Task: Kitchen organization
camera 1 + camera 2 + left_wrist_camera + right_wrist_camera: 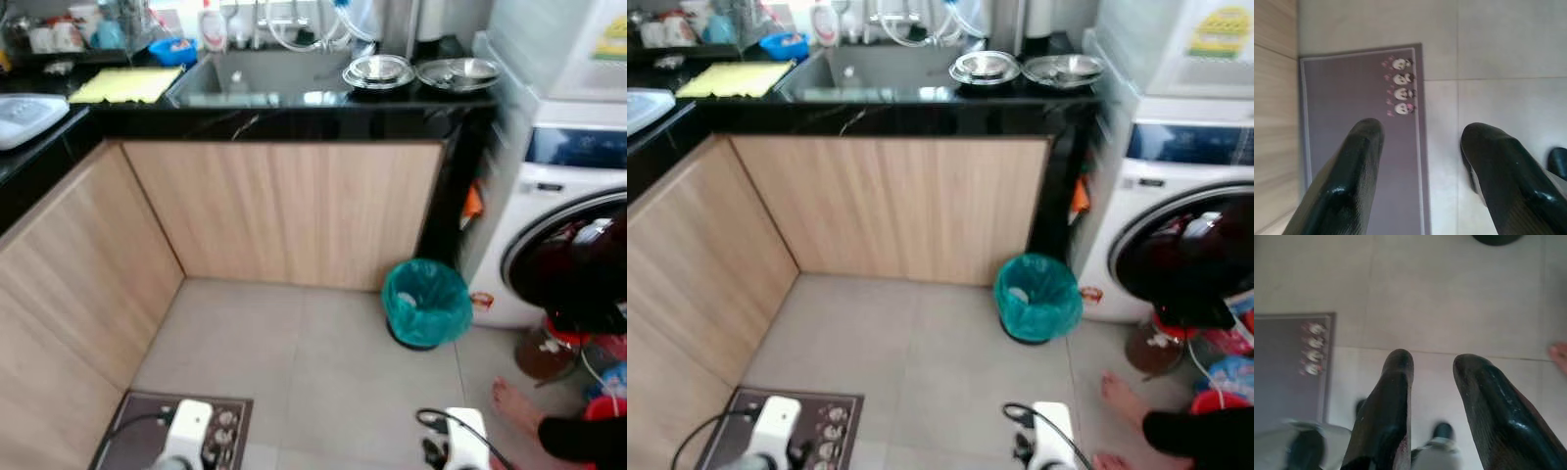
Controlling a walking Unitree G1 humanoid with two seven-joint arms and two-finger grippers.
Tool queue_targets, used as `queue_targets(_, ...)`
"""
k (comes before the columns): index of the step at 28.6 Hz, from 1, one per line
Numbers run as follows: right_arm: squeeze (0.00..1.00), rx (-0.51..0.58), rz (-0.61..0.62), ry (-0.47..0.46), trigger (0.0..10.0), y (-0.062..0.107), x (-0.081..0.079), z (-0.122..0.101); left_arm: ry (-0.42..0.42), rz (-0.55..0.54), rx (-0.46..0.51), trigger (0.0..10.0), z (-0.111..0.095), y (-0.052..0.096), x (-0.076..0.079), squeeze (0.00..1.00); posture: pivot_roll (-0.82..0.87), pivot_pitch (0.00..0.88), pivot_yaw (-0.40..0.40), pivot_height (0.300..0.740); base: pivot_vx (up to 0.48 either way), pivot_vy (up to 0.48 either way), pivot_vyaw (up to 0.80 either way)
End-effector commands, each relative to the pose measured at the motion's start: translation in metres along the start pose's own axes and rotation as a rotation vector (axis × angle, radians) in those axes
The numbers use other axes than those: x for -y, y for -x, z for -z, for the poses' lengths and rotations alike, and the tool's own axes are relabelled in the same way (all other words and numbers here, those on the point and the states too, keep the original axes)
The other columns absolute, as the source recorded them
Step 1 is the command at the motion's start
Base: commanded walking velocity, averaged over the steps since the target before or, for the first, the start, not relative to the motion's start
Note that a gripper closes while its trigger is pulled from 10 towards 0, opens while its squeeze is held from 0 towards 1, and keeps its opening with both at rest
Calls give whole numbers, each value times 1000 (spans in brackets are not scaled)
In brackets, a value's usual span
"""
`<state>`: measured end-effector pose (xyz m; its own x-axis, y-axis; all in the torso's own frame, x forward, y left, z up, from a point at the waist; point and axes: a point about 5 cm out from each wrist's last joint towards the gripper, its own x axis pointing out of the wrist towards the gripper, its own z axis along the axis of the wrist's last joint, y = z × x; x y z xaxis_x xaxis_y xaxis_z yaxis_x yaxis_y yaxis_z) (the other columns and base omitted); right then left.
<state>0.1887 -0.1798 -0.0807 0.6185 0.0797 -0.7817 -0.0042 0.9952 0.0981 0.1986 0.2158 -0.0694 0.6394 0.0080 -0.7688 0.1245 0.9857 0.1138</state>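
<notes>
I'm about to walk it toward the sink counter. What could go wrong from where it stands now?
1. A person's bare foot is on the floor close to the robot's right side; a step or turn that way might hit it.
2. The bin with the green liner stands on the floor below the counter's right end and could be knocked over.
3. The floor mat lies under the left gripper, beside the cabinet; its edge might catch a foot.

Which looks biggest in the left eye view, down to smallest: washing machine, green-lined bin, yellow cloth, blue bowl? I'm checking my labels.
1. Washing machine, though cropped by the frame edge.
2. Green-lined bin.
3. Yellow cloth, farther away, so its true size is unsure.
4. Blue bowl.
</notes>
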Motion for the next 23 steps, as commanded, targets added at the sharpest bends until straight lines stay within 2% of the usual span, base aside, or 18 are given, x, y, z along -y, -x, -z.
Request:
queue_targets(1, 0, -14, 27, 7, 10000, 3, 9, 4, 1, 5, 1, 10000, -2, -1, 2, 0, -24, 0, 74, 740, 349, 0, 0)
queue_targets(4, 0, -9, 19, 53, 10000, 3, 9, 2, 2, 3, 2, 10000, -2, -1, 1, 0, -24, 0, 75, 740, 350, 0, 140)
queue_targets(7, 0, -6, 25, 60, 10000, 3, 10, 2, 1, 2, 0, 10000, -2, -1, 1, 0, -24, 0, 75, 740, 352, 0, 767)
queue_targets(8, 0, 22, 9, 55, 10000, 0, 1, -4, 1, 1, -1, 10000, -2, -1, 1, 0, -17, 0, 72, 740, 352, 0, 800)
queue_targets(9, 0, 22, 9, 55, 10000, 0, 1, -4, 1, 1, -1, 10000, -2, -1, 1, 0, -17, 0, 72, 740, 352, 0, 800)
queue_targets(10, 0, 40, -11, 54, 10000, -2, -5, -10, 4, 1, -1, 10000, -1, -1, 1, 0, -15, 0, 70, 740, 356, 0, 0)
queue_targets(12, 0, 31, -14, 42, 10000, -3, -6, -9, 6, 0, -2, 10000, -1, 0, 0, 0, -14, 0, 68, 740, 352, 0, 0)
queue_targets(21, 0, -62, 25, 44, 10000, 3, 8, 11, 5, 3, -7, 10000, 3, 1, 0, 0, -18, 0, 69, 740, 351, 0, 0)
queue_targets(23, 0, -12, -8, 53, 10000, -1, -1, -3, 4, 3, -8, 10000, 3, 1, 0, 0, -15, 0, 67, 740, 352, 0, 0)
